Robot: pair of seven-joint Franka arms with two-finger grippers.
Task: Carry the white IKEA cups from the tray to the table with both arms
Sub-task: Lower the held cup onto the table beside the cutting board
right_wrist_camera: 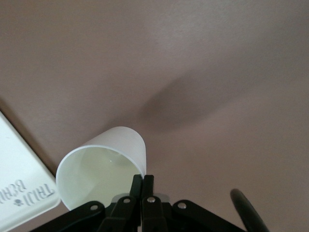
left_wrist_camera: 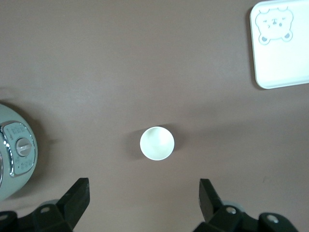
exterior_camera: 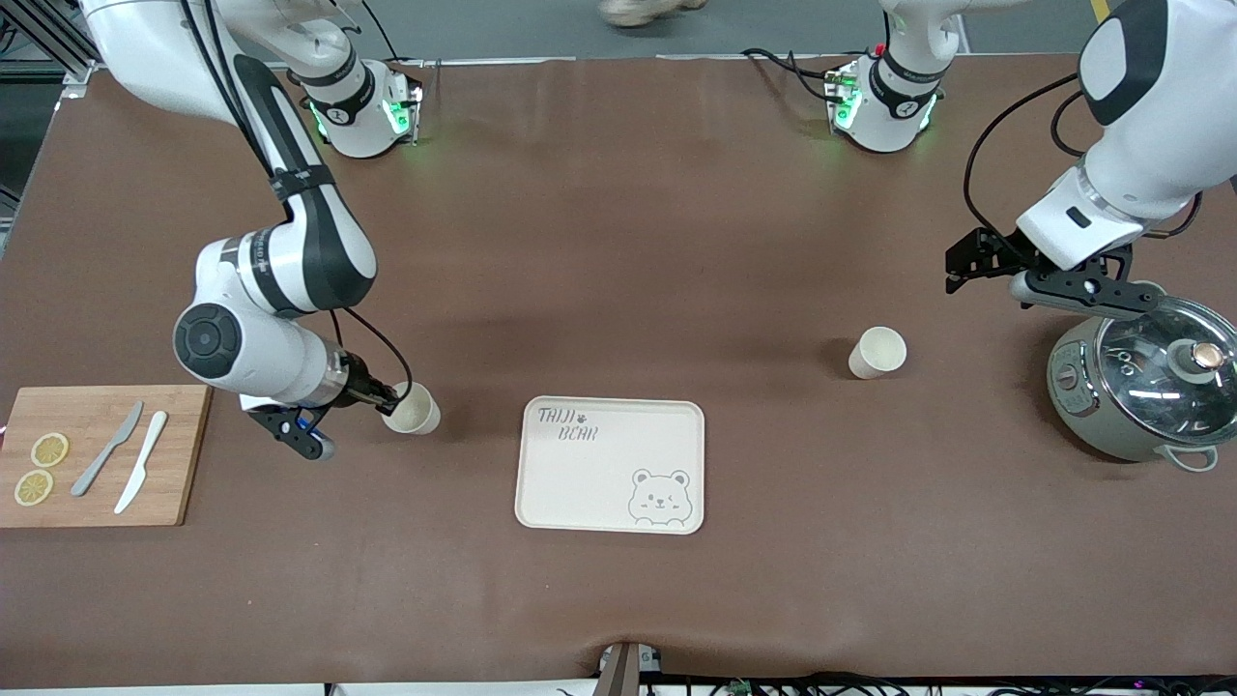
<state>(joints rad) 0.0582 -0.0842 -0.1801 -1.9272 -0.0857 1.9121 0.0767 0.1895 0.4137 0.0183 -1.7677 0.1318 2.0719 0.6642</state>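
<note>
While the right gripper has its jaws clamped on the rim of one small cream-white tapered cup, tilted with its mouth toward five o'clock just off the cream bear-print tray, letting go askew could tip it onto the brown-covered bench. The second cup stands upright at the tray's two o'clock; the left gripper hangs above, jaws apart.

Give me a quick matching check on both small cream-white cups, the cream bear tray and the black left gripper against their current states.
Things:
1. cream-white cup near the wooden board
2. cream-white cup near the grey cooker
3. cream bear tray
4. left gripper

States:
A. open, above a cup
B. pinched by the rim in the right gripper
C. standing free on the brown table
D. holds no cups

Pairs: 1-B, 2-C, 3-D, 4-A
</note>
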